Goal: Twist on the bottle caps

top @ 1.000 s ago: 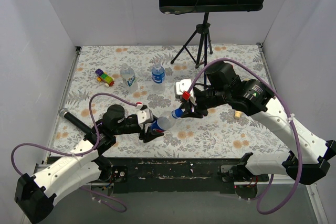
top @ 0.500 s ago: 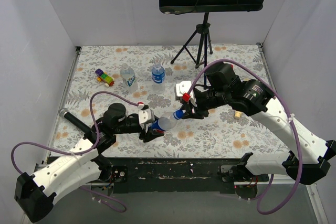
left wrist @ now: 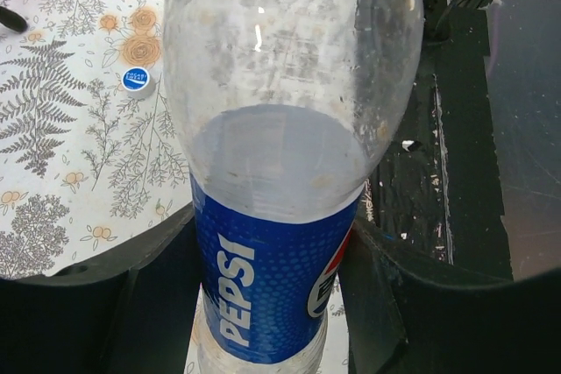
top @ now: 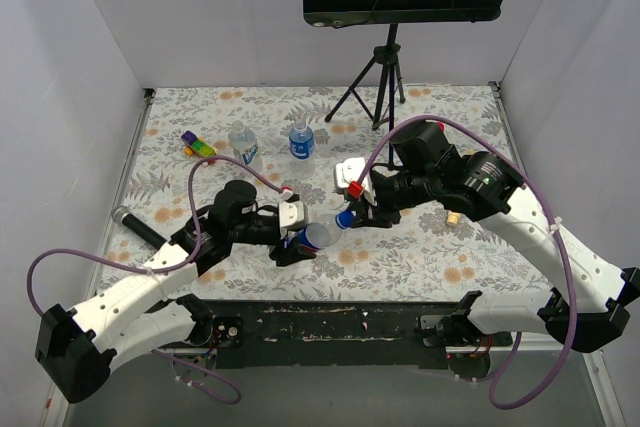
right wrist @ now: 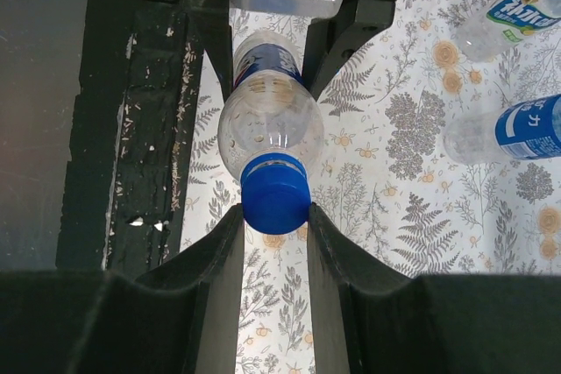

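My left gripper [left wrist: 272,256] is shut on the blue-labelled body of a clear Pepsi bottle [left wrist: 280,172], held tilted above the table near the front middle [top: 312,237]. A blue bottle cap [right wrist: 275,192] sits on the bottle's neck, and my right gripper [right wrist: 275,216] is shut on that cap, one finger on each side [top: 345,217]. Two more bottles [top: 245,145] [top: 301,140] stand at the back left. A loose blue-and-white cap [left wrist: 135,80] lies on the flowered cloth.
A multicoloured toy block [top: 198,146] lies at the back left, and a black rod [top: 140,227] at the left edge. A tan stick [top: 453,217] lies under the right arm. A tripod stand [top: 385,77] rises at the back. White walls close in three sides.
The left arm has turned its gripper slightly, leaving the bottle much as before. The right gripper stays closed on the cap in almost the same place.
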`<action>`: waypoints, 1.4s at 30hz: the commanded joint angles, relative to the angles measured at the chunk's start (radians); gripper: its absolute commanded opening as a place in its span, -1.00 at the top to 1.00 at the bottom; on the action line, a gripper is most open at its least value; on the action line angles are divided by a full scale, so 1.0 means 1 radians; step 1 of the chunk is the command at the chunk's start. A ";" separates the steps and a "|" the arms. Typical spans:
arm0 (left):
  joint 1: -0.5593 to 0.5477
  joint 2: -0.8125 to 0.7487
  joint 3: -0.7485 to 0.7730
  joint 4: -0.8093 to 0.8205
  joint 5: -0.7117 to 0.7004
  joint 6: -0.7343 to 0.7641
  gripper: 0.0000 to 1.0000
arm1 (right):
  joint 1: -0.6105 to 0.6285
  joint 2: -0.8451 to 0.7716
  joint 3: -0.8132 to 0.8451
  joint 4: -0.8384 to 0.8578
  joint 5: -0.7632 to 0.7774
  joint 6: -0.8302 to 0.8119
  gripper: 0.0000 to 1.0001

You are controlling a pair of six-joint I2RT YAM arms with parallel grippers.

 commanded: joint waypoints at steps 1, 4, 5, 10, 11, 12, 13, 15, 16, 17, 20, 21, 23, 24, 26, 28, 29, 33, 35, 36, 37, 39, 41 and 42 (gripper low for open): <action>-0.002 0.036 0.119 0.052 0.070 0.037 -0.09 | 0.012 -0.004 0.024 -0.056 -0.012 -0.006 0.80; -0.004 0.068 0.152 0.052 0.085 0.046 -0.08 | 0.012 -0.010 0.032 -0.062 -0.004 -0.004 0.81; -0.002 0.073 0.160 0.049 0.082 0.052 -0.07 | 0.012 -0.010 0.034 -0.068 0.008 -0.006 0.82; -0.004 0.080 0.172 0.057 0.045 0.057 -0.04 | 0.012 -0.010 0.028 -0.075 0.096 0.046 0.88; -0.004 0.077 0.172 0.064 0.035 0.054 -0.03 | 0.011 -0.007 0.026 -0.078 0.111 0.062 0.88; -0.004 0.077 0.169 0.077 0.013 0.045 0.01 | 0.012 0.001 0.028 -0.081 0.122 0.077 0.90; -0.004 0.073 0.163 0.092 -0.005 0.041 0.02 | 0.012 0.005 0.028 -0.078 0.143 0.103 0.90; -0.004 0.062 0.146 0.132 -0.046 0.031 0.03 | 0.012 0.021 0.028 -0.070 0.171 0.152 0.92; -0.004 0.053 0.133 0.161 -0.054 0.026 0.02 | 0.012 0.028 0.028 -0.068 0.176 0.172 0.92; -0.007 0.047 0.114 0.190 -0.066 0.017 0.03 | 0.011 0.032 0.026 -0.058 0.183 0.195 0.92; -0.023 0.019 0.042 0.336 -0.111 -0.021 0.03 | 0.011 0.051 0.032 -0.050 0.208 0.276 0.92; -0.033 0.016 0.019 0.371 -0.129 -0.031 0.03 | 0.011 0.061 0.038 -0.048 0.215 0.310 0.92; -0.053 0.008 -0.016 0.431 -0.186 -0.043 0.03 | 0.011 0.076 0.047 -0.035 0.234 0.382 0.92; -0.062 0.008 -0.036 0.460 -0.200 -0.046 0.03 | 0.009 0.082 0.052 -0.021 0.257 0.420 0.92; -0.083 0.004 -0.067 0.514 -0.253 -0.064 0.03 | 0.002 0.093 0.057 -0.009 0.275 0.503 0.92; -0.115 -0.002 -0.104 0.573 -0.299 -0.074 0.03 | -0.012 0.098 0.057 0.004 0.283 0.577 0.93; -0.129 -0.005 -0.123 0.609 -0.326 -0.078 0.03 | -0.023 0.098 0.055 0.010 0.283 0.606 0.93; -0.171 -0.019 -0.191 0.722 -0.413 -0.078 0.03 | -0.044 0.093 0.038 0.025 0.266 0.729 0.94; -0.186 -0.021 -0.219 0.771 -0.454 -0.080 0.03 | -0.057 0.085 0.025 0.034 0.255 0.779 0.94; -0.192 -0.022 -0.228 0.788 -0.468 -0.081 0.03 | -0.063 0.082 0.018 0.039 0.246 0.804 0.94; -0.198 -0.019 -0.236 0.802 -0.481 -0.080 0.03 | -0.066 0.081 0.012 0.044 0.237 0.827 0.95; -0.211 -0.012 -0.249 0.825 -0.504 -0.080 0.03 | -0.071 0.078 0.002 0.051 0.232 0.873 0.95; -0.226 -0.004 -0.260 0.844 -0.528 -0.078 0.04 | -0.072 0.076 -0.003 0.056 0.231 0.908 0.95; -0.231 0.004 -0.262 0.850 -0.537 -0.077 0.04 | -0.072 0.078 -0.002 0.056 0.234 0.927 0.96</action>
